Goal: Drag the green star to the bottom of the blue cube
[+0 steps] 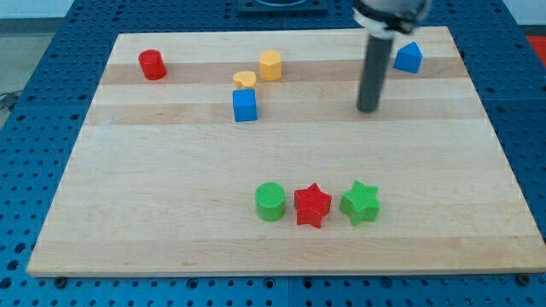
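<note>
The green star (360,203) lies near the view's bottom, at the right end of a row of three blocks. The blue cube (245,105) sits in the upper middle of the wooden board (153,196), far up and to the left of the star. My tip (368,109) is on the board at the upper right, well to the right of the blue cube and straight above the green star, touching no block.
A red star (312,205) and a green cylinder (270,202) lie left of the green star. A small yellow heart-like block (245,79) and a yellow hexagonal block (270,65) sit just above the blue cube. A red cylinder (153,65) is at upper left, a blue wedge-shaped block (408,57) at upper right.
</note>
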